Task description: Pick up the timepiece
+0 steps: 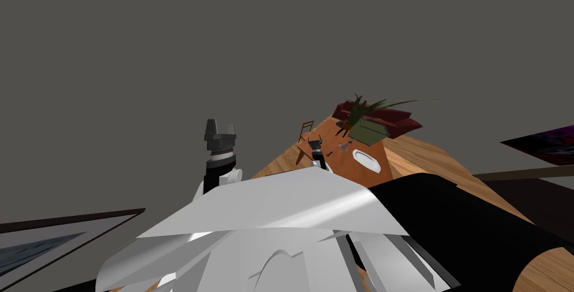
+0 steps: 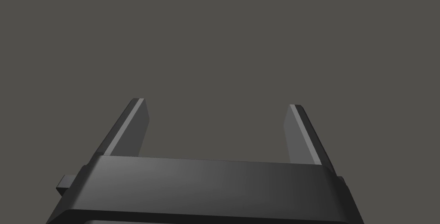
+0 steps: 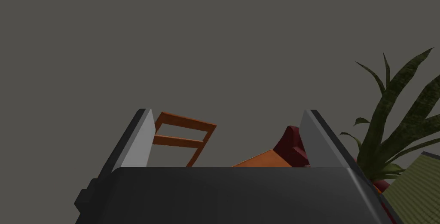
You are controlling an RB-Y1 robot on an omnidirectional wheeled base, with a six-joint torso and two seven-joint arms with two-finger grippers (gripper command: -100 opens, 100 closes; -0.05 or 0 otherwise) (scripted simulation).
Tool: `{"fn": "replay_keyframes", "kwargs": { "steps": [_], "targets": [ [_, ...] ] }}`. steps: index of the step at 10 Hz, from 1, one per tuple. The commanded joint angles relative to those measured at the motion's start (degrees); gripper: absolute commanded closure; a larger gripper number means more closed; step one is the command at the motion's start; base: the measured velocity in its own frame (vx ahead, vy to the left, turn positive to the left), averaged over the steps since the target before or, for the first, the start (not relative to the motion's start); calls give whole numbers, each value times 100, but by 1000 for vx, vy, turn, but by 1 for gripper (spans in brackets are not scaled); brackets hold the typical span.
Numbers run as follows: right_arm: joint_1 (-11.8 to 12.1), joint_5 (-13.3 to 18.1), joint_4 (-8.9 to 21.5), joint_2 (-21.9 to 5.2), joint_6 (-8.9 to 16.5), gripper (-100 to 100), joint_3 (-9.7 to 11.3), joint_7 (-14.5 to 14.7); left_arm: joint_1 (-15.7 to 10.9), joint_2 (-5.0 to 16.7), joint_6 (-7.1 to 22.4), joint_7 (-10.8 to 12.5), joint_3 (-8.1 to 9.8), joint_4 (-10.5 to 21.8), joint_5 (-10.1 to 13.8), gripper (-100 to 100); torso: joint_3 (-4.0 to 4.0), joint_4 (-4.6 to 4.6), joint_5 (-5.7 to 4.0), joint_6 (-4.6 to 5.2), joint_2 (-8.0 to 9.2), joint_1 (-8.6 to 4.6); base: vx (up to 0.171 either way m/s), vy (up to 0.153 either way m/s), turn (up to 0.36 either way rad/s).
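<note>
Head view: timepiece near right claw

**Timepiece: a small grey speck on the table**

I take the timepiece to be the small grey piece on the orange-brown table. It sits just beside the white oval plate and near the green planter box. It is too small for me to tell its face, its shape, or whether it stands or lies flat.
</note>
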Motion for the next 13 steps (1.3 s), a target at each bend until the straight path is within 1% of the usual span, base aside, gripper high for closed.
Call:
{"fn": "replay_keyframes", "kwargs": {
  "steps": [1, 2, 3, 4, 5, 6, 7, 8, 9, 10, 11, 12, 13],
  "targets": [
    [-153, -103, 286, -18, 99, -100, -68, -286, 0, 0, 0, 0, 0, 0, 0, 0, 0, 0, 0, 0, 0, 0, 31, -10, 8],
    [-153, -103, 413, -18, 99, -100, -68, -436, 0, 0, 0, 0, 0, 0, 0, 0, -2, 0, 0, -1, -3, -2, 27, -7, 8],
    [-257, -189, 660, -34, 181, -100, -124, -622, 0, 0, 0, 0, 0, 0, 0, 0, -1, -1, 0, 0, -2, -1, 33, -7, 6],
    [-257, -189, 732, -34, 181, -100, -124, -748, 0, 0, 0, 0, 0, 0, 0, 0, -2, -1, 0, 0, -4, -1, 27, -6, 3],
    [-360, -275, 985, -52, 270, -100, -183, -921, 0, 0, 0, 0, 0, 0, 0, 0, -2, -1, 0, 0, -2, 0, 35, -7, 6],
    [-360, -275, 1049, -52, 270, -100, -183, -1052, 0, 0, 0, 0, 0, 0, 0, 0, -3, -1, 0, 0, -5, -2, 32, -5, 4],
    [-463, -359, 1266, -72, 365, -100, -243, -1228, 0, 0, 0, 0, 0, 0, 0, 0, -2, -1, 0, 0, -3, 0, 39, -8, 1],
    [-463, -359, 1360, -72, 365, -100, -243, -1346, 0, 0, 0, 0, 0, 0, 0, 0, -3, -1, 0, 0, -6, -2, 39, -12, 2],
    [-564, -442, 1533, -93, 465, -100, -304, -1522, 0, 0, 0, 0, 0, 0, 0, 0, -3, -1, 0, 0, -5, -2, 46, -12, 0],
    [-564, -442, 1666, -93, 465, -100, -304, -1629, 0, 0, 0, 0, 0, 0, 0, 0, -5, -1, 0, 0, -9, -3, 43, -8, 3],
    [-664, -522, 1902, -115, 569, -100, -365, -1822, 0, 0, 0, 0, 0, 0, 0, 0, -5, -2, 0, 0, -8, -1, 51, -6, -2],
    [-664, -522, 1965, -115, 569, -100, -365, -1901, 0, 0, 0, 0, 0, 0, 0, 0, -6, -2, 0, 0, -10, -1, 47, -7, 0],
    [-761, -600, 2249, -137, 676, -100, -426, -2118, 0, 0, 0, 0, 0, 0, 0, 0, -5, -2, 0, 0, -9, -1, 56, -11, -2]
  ]
}}
